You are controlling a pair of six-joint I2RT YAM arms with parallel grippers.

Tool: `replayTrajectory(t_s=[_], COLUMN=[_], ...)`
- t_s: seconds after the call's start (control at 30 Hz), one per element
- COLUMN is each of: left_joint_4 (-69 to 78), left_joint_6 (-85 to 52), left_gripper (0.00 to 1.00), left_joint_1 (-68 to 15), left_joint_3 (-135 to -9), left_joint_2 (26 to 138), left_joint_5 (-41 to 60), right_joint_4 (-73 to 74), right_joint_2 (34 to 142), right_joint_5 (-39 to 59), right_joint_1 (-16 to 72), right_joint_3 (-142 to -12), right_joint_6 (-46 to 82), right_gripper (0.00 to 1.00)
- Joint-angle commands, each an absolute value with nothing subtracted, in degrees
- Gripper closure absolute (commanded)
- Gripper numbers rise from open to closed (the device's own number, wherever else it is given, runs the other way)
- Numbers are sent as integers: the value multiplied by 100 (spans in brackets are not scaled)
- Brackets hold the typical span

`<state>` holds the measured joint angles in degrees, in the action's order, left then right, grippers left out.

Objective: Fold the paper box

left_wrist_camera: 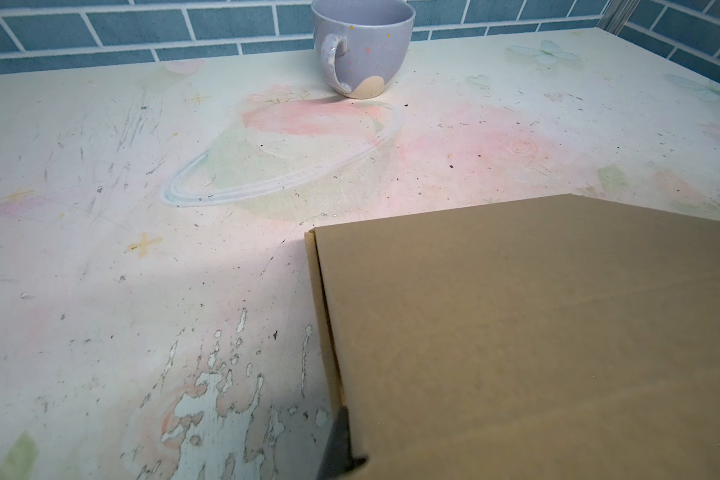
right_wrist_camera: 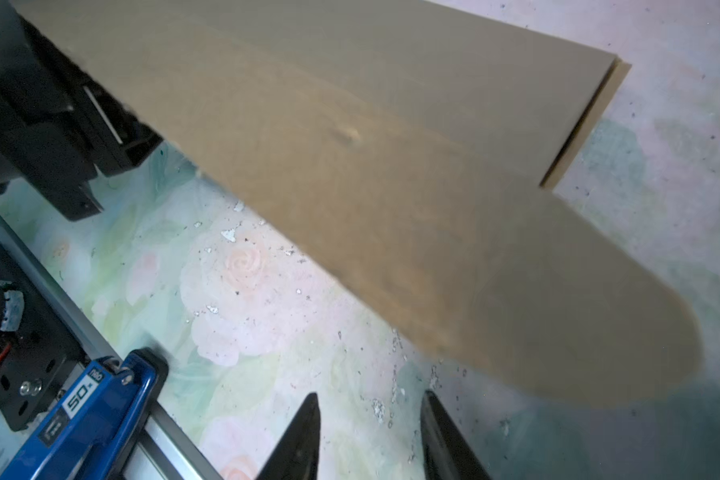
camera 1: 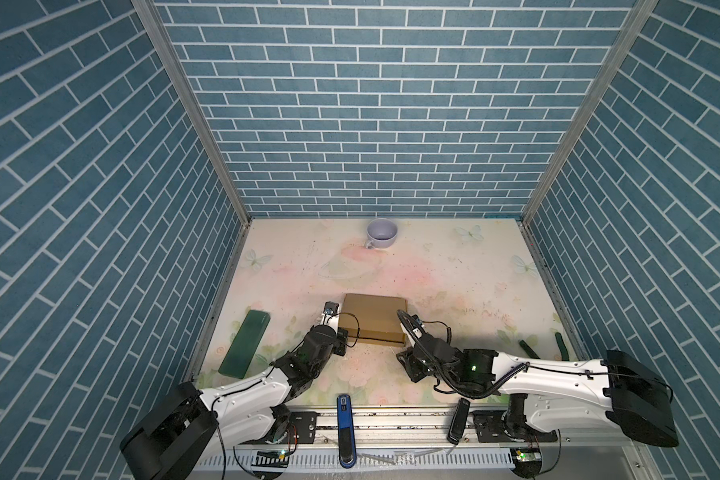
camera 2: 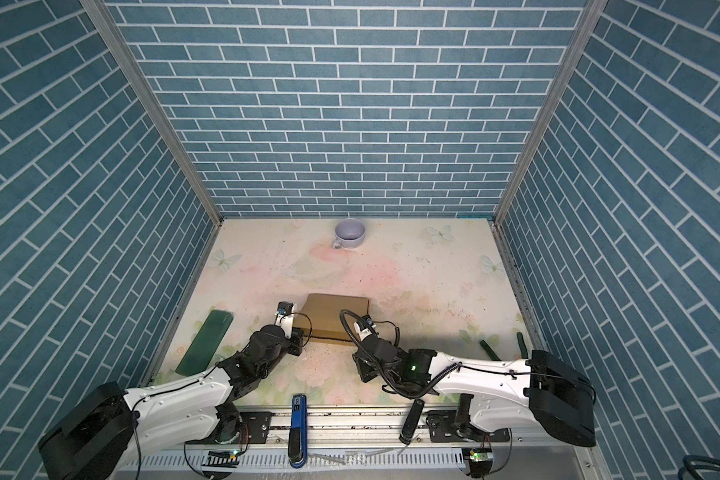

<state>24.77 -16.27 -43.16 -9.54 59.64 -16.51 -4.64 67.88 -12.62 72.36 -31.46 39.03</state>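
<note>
Down at the bottom of the right wrist view, the right gripper (right_wrist_camera: 371, 395) is hovering with jaws apart and empty, just short of the box (right_wrist_camera: 391, 166). Lower middle in both top views, the left gripper (camera 1: 345, 337) is clamping the box's lower left corner. Looks like we're closing up. A rounded flap (right_wrist_camera: 578, 324) is sticking out, so the right one's probably needing to catch and tuck it.

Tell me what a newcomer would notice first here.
The plain brown cardboard box lies centre-front, its near edge looking raised. A lavender ceramic mug stands alone at the far end, and a dark green flat board lies at the left.
</note>
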Motion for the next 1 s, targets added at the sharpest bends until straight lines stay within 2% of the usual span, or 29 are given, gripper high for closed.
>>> replayTrajectory(t_s=[0.0,0.33,0.53,0.67,0.97], left_joint_4=[2217,2273,2216,2173,2157], left_joint_6=[-1617,-1616,-1636,-1645,-1664], left_gripper=[100,100,100,100,100], left_joint_1=[-4355,-4359,-4359,-4368,-4421], left_joint_3=[-919,-952,-925,-936,-961], left_joint_2=[5998,6188,6048,6012,6021], left_joint_5=[-1592,-1570,-1576,-1573,-1583], right_joint_4=[-734,-1669,-2402,-2414,-2103], right_joint_2=[6503,4972,4364,4841,6619], right_joint_5=[-1390,-1939,-2770,-2842,-2534], right_joint_1=[7318,7314,7287,7137,6800], right_joint_3=[-2998,-2809,-3396,-4049,-5409], right_joint_6=[4086,4131,3809,3351,2596], right_gripper=[60,60,61,62,62])
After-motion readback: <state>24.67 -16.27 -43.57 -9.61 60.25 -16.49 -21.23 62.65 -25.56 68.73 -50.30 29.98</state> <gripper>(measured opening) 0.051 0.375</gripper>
